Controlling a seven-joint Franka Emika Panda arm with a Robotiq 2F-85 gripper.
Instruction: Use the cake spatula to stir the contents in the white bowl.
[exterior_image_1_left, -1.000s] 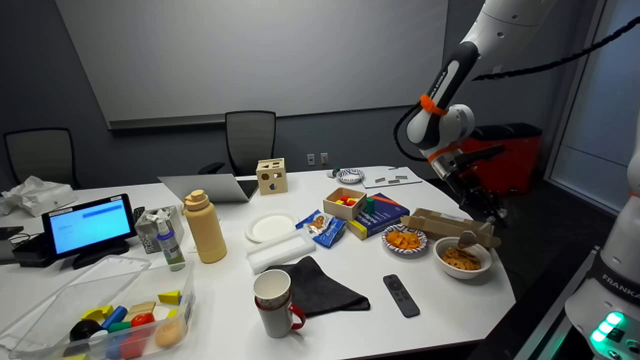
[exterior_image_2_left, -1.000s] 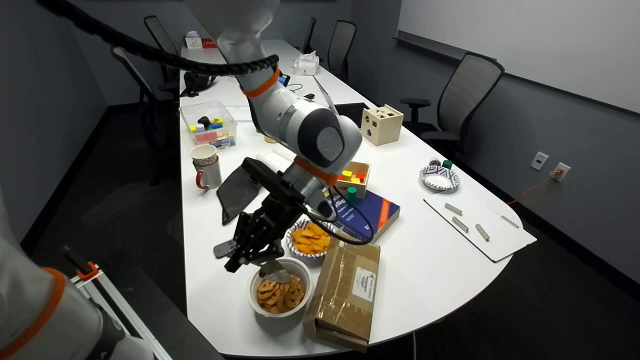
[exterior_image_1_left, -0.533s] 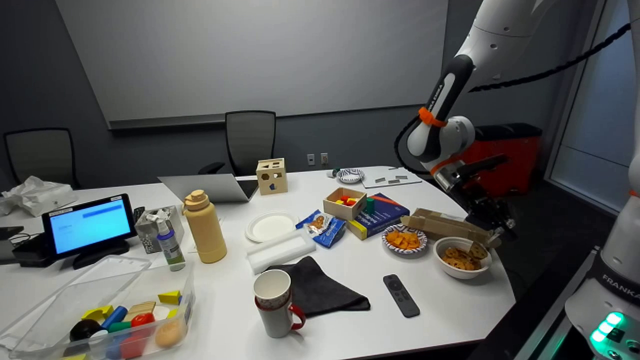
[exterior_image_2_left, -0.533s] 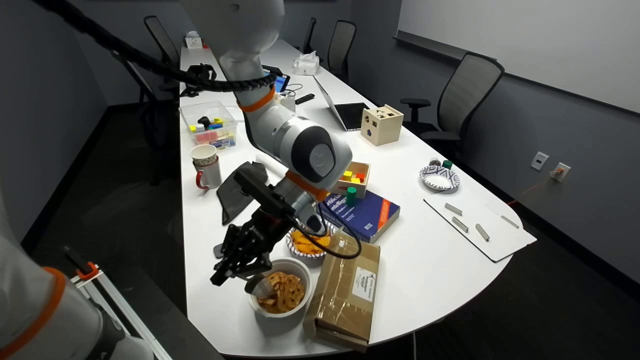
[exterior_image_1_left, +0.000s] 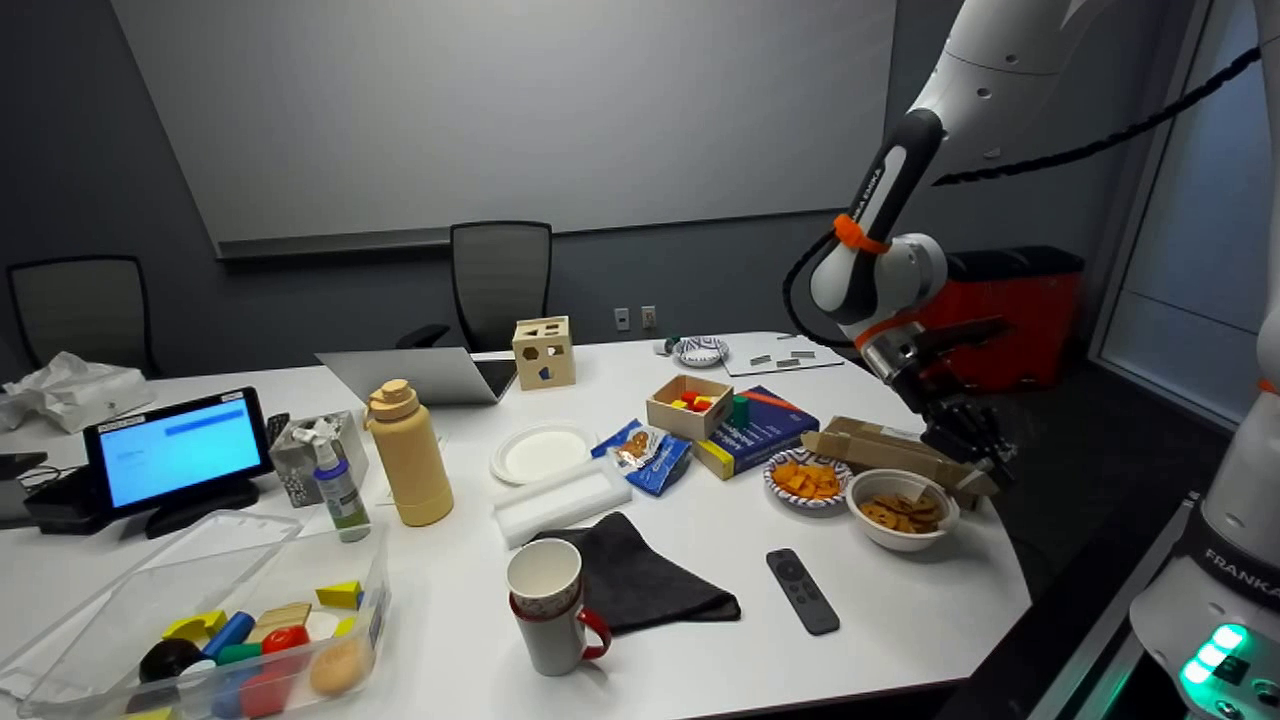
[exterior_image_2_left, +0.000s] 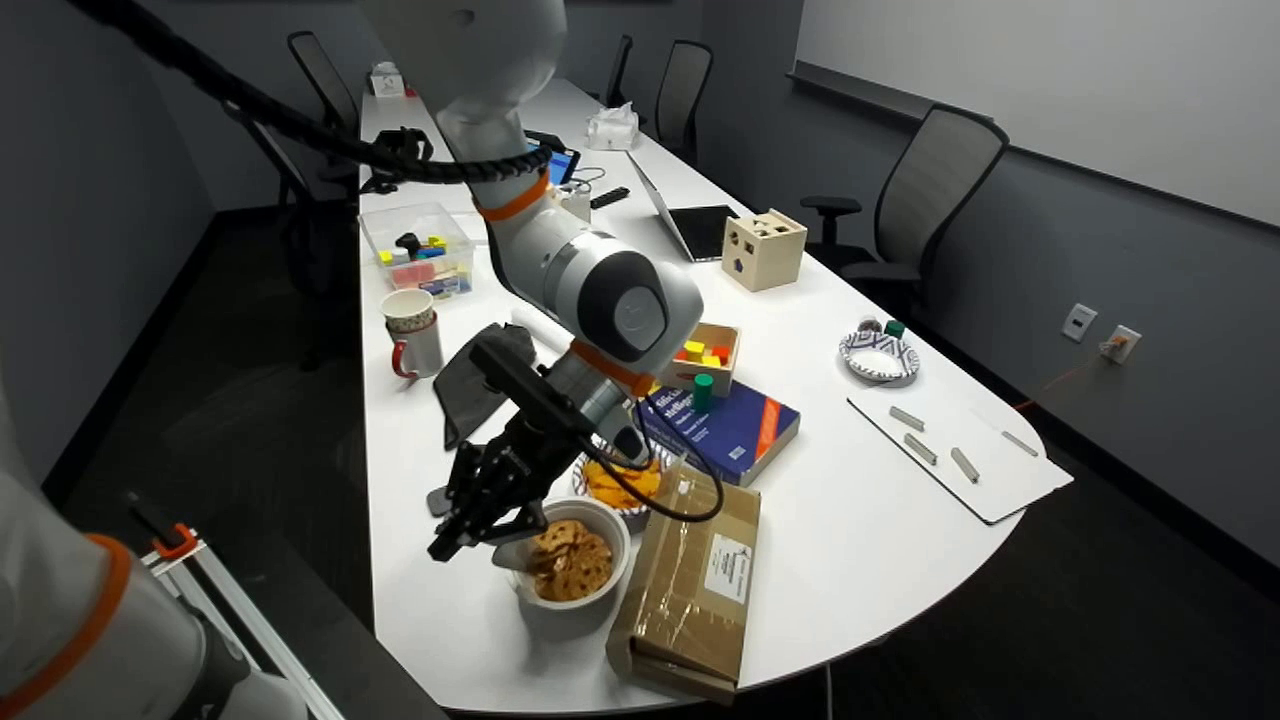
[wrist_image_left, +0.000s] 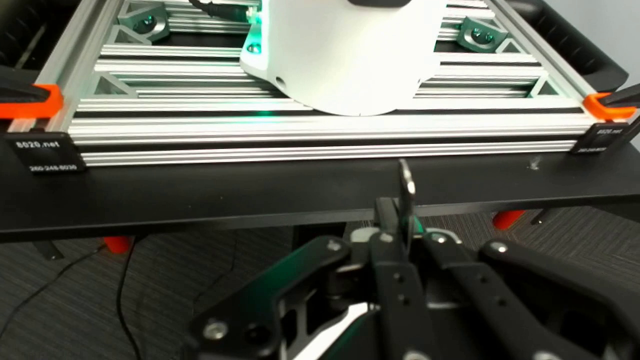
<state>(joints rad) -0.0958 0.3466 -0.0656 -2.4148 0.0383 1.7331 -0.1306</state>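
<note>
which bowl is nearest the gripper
The plain white bowl of brown snacks, with the spatula at its rim; the orange-chip bowl and far patterned bowl sit farther away.

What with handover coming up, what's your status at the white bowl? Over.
Gripper shut on cake spatula, its end in white bowl. Contact with food unclear. Cardboard box and patterned bowl close alongside, possibly in the way.

In an exterior view I look across the worktop (exterior_image_1_left: 900, 630) from its long side to the whiteboard (exterior_image_1_left: 520, 110); in an exterior view, along it from the rounded end, nearer the white bowl (exterior_image_2_left: 604, 522) both share. The wrist view, right behind the pincer (wrist_image_left: 404, 220), faces the robot's base (wrist_image_left: 345, 60).
</note>
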